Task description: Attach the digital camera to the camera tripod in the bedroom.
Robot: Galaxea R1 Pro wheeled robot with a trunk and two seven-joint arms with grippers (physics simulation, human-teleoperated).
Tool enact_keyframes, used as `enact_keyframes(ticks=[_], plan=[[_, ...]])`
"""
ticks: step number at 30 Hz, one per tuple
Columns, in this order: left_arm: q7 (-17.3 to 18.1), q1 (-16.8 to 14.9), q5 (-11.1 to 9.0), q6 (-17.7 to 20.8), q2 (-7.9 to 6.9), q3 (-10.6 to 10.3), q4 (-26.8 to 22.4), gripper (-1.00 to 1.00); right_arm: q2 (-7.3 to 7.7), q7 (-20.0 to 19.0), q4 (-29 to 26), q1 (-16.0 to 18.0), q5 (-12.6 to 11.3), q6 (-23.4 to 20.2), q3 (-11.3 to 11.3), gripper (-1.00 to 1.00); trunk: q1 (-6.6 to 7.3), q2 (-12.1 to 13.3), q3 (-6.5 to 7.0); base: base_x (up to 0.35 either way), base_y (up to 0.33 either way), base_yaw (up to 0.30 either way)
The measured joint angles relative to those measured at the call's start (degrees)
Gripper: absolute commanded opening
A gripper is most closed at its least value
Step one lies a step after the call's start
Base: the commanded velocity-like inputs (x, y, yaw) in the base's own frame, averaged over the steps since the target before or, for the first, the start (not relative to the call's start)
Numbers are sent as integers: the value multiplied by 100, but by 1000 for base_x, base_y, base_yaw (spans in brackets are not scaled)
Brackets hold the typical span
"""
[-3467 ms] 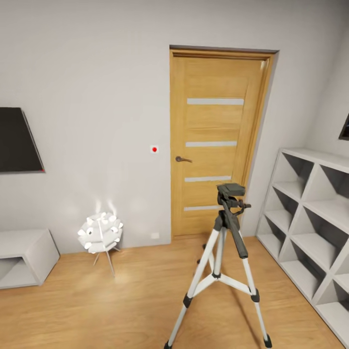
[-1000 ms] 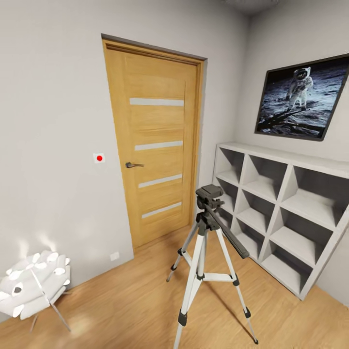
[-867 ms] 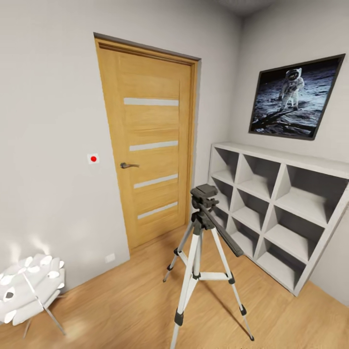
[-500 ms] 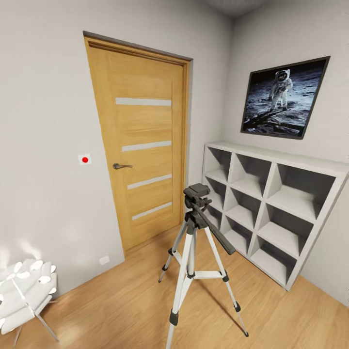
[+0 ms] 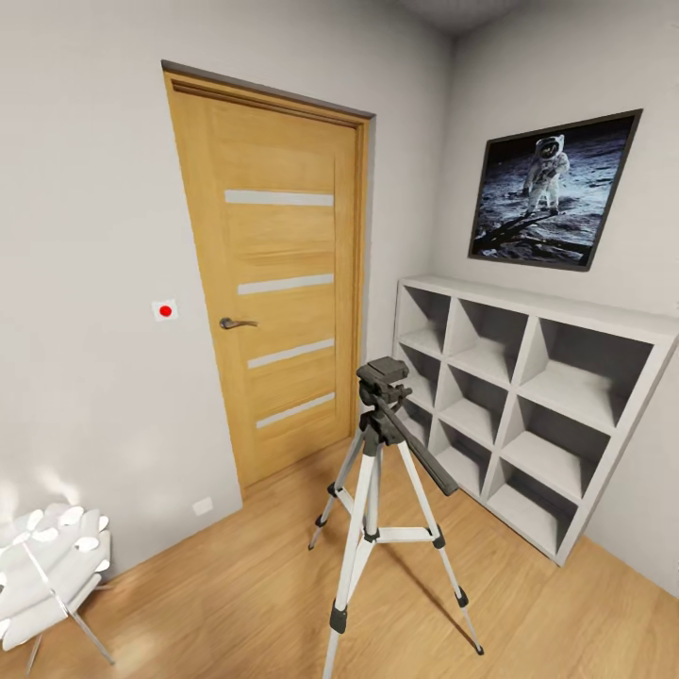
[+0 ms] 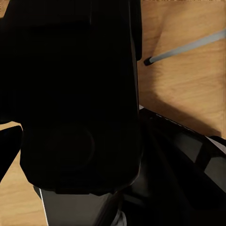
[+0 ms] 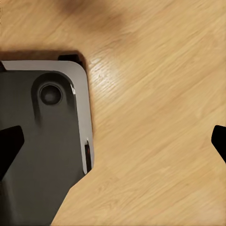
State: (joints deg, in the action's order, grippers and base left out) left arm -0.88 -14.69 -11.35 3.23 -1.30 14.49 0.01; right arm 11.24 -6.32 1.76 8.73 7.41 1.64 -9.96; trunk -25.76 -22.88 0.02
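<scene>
Three silver-grey legs carry the camera tripod [image 5: 382, 500], which stands on the light wood floor [image 5: 236, 594] of the bedroom in the middle of the head view. Its black head [image 5: 382, 375] is bare on top, and the long pan handle [image 5: 420, 453] slopes down toward the grey cube shelf [image 5: 538, 405] on the right. Behind the tripod is the wooden door [image 5: 278, 283], shut, with a small white plate bearing a red dot [image 5: 165, 309] on the pale wall beside it. An astronaut moon poster [image 5: 552, 189] hangs above the shelf. A white lamp on thin legs [image 5: 47, 575] sits low at the left edge, well apart from the tripod.

From the left wrist camera, a large black boxy shape, the digital camera [image 6: 77, 94], sits close against the lens and covers most of the frame; a rounded form shows faintly on its face. It appears held in the left gripper, though the fingers are too dark to make out, so I cannot tell how the jaws stand. Beyond it lie the wood floor, one thin grey tripod leg [image 6: 188, 47] and part of the robot's dark base [image 6: 183, 150].

From the right wrist camera, the right gripper [image 7: 115, 146] is spread wide, its two dark fingertips [image 7: 9, 146] at opposite edges with nothing between them. Below are floorboards and the grey-rimmed corner of the robot's base [image 7: 47, 141].
</scene>
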Motion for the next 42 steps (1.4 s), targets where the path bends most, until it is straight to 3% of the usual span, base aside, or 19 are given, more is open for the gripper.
enact_keyframes(ticks=[8, 22, 42], plan=[[6, -1, -2, -1, 1, 0, 0, -100, -15, 1, 0, 0, 0, -5, 0, 100, 0, 0, 0, 0, 42, 0], [45, 1, 5, -2, 14, 1, 4, -100, -20, 5, 0, -1, 0, -8, 0, 100, 0, 0, 0, 0, 326, -9], [56, 1, 17, 37, 42, -2, 1, -100, -58, 8, -1, -2, 0, -13, 0, 100, 0, 0, 42, 0, 350, -220]])
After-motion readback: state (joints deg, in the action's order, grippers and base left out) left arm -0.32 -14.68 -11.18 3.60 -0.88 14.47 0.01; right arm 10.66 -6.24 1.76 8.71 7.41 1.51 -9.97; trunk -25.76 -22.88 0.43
